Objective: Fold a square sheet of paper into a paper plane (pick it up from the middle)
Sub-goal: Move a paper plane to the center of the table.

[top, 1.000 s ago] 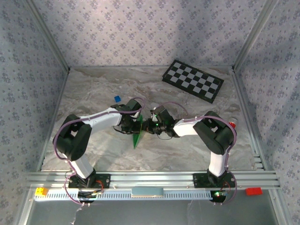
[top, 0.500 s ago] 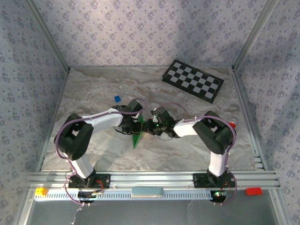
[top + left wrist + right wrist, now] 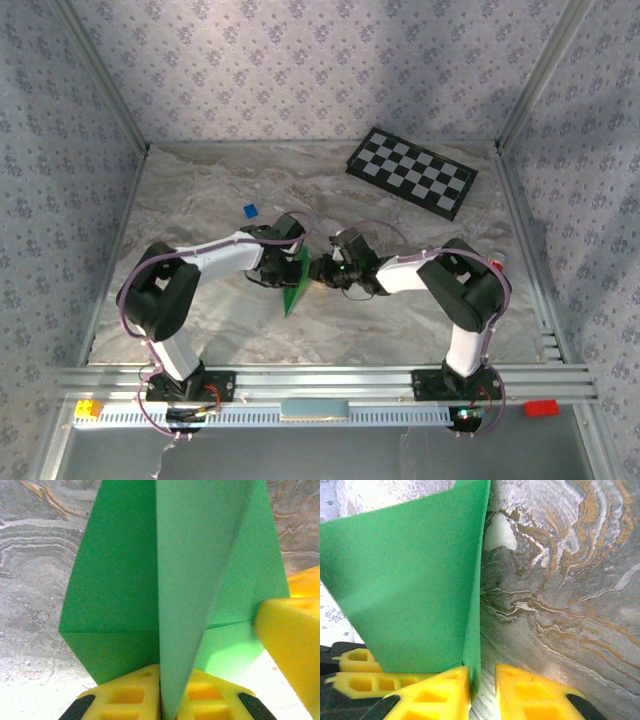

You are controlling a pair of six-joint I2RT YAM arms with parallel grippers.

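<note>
Centre frame, the left gripper (image 3: 161,695) clamps the plane (image 3: 293,283); the right gripper (image 3: 482,685), jaws barely parted round its edge, could drag it askew.

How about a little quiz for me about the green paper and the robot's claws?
1. True or false: the left claw is shut on the green paper.
2. Pick one: what lies flat at the far right of the table? A) a checkerboard B) a red cup C) a book.
3. Short answer: which claw stands open, with a gap you can see the table through?

Key: 1 true. 2 A. 3 the right claw.
</note>
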